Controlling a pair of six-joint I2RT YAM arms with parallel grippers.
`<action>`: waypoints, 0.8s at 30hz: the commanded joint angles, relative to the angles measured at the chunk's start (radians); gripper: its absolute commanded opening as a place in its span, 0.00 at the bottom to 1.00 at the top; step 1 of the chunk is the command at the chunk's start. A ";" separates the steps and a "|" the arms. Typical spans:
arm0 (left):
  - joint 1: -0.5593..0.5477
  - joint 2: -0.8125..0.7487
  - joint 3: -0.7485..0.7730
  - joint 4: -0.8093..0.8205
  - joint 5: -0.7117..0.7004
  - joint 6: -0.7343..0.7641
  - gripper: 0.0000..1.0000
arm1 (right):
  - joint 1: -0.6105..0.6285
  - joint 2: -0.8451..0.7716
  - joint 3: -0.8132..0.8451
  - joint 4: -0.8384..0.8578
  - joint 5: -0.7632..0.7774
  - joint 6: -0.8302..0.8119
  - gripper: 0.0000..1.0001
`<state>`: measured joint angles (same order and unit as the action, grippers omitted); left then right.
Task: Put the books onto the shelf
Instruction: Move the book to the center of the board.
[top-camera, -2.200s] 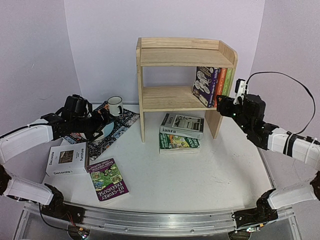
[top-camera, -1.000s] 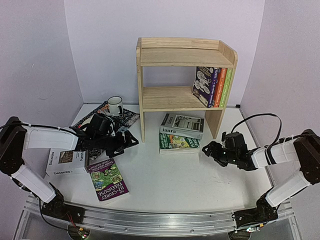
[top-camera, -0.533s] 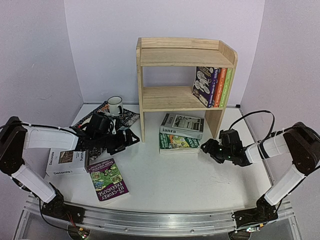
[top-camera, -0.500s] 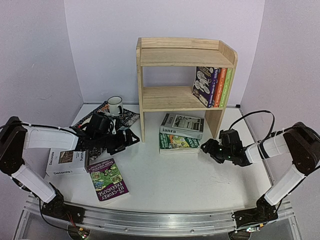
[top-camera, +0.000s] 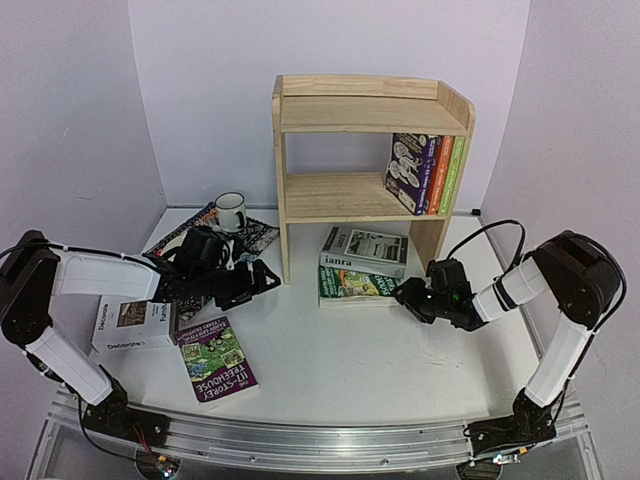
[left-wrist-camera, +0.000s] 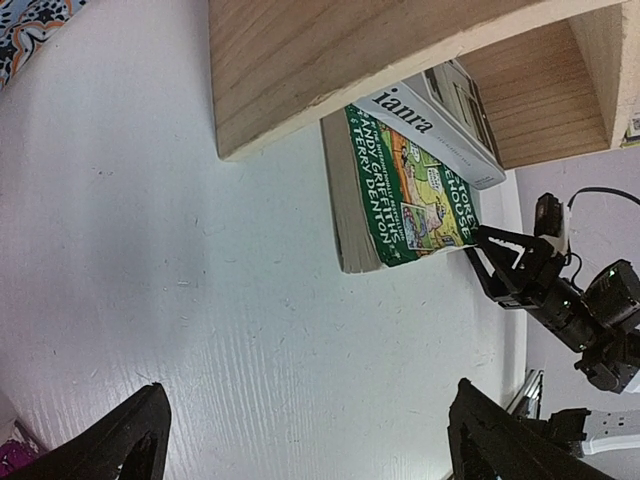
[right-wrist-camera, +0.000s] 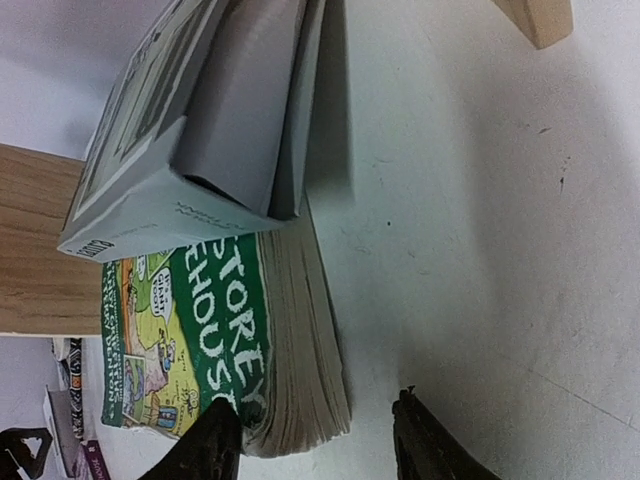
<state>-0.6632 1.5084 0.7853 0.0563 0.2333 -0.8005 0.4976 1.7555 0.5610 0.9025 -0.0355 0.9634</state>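
Green book (left-wrist-camera: 410, 190) cover "TERRY DENTON", under grey "ianra" book (left-wrist-camera: 432, 112)

Pale lilac walls (top-camera: 200, 100) enclose a white table (top-camera: 400, 370) on three sides under even light.

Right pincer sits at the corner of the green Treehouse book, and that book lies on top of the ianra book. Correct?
No. The green Treehouse book lies underneath the ianra book, not on top of it; the right wrist view shows this. The right pincer does sit at its corner.
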 joint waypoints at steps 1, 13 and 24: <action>-0.002 -0.042 -0.005 0.031 0.006 0.002 0.98 | -0.006 0.006 0.010 0.070 -0.028 0.022 0.45; -0.002 -0.054 -0.010 0.031 0.002 0.003 0.97 | -0.005 0.010 0.021 0.012 -0.058 0.039 0.03; -0.001 -0.030 0.003 0.031 0.006 0.001 0.97 | 0.137 -0.131 -0.063 -0.130 -0.026 0.044 0.00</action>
<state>-0.6632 1.4967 0.7761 0.0616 0.2337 -0.8043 0.5386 1.6942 0.5376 0.8739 -0.0695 1.0050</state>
